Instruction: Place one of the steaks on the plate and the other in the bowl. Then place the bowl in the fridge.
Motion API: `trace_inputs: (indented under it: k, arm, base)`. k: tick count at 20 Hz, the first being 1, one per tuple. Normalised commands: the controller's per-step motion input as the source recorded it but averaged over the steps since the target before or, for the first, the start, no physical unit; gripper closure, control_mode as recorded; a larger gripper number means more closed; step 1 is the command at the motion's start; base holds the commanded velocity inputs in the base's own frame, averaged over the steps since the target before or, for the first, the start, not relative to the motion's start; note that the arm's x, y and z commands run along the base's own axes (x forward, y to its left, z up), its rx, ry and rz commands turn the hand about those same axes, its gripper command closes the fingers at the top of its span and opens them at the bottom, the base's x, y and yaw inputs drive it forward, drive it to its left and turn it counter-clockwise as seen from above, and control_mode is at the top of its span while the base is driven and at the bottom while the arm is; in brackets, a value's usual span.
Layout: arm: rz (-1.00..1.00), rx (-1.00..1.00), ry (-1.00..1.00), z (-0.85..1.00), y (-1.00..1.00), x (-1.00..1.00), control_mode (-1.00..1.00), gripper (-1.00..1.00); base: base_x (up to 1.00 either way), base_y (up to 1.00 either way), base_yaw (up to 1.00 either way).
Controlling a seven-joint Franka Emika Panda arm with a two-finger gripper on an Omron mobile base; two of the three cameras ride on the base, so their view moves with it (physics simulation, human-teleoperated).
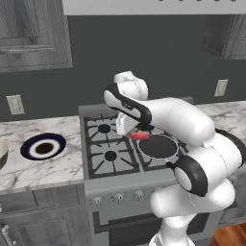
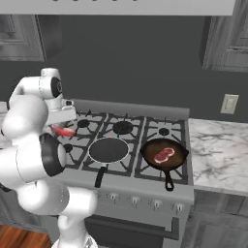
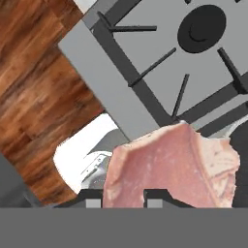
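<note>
My gripper (image 3: 121, 201) is clamped on a pink steak (image 3: 169, 167), held above the stove (image 1: 108, 144). A second steak (image 2: 163, 155) lies in a frying pan (image 2: 164, 154).

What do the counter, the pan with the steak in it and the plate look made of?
Counter: polished marble or a look-alike, white with grey veining.
Pan: probably cast iron, matte black, thick handle.
Plate: likely glazed ceramic, glossy navy rim, white ring, dark centre.
</note>
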Motion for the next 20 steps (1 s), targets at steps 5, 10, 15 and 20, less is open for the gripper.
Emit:
trace_inputs:
  k: [5,10,15,20]
  arm:
    - [0.45,0.0,-0.01,0.0,0.69,0.0,-1.0,1.0]
    - [0.41,0.0,0.0,0.01,0.59,0.0,-1.0,1.0]
    - [0.4,0.0,0.0,0.0,0.56,0.0,-1.0,1.0]
    - [0.29,0.01,-0.13,0.03,0.51,-0.01,-1.0,1.0]
  base:
    - [0.0,0.0,0.0]
    - [0.0,0.0,0.0]
    - [0.0,0.0,0.0]
    - [0.0,0.0,0.0]
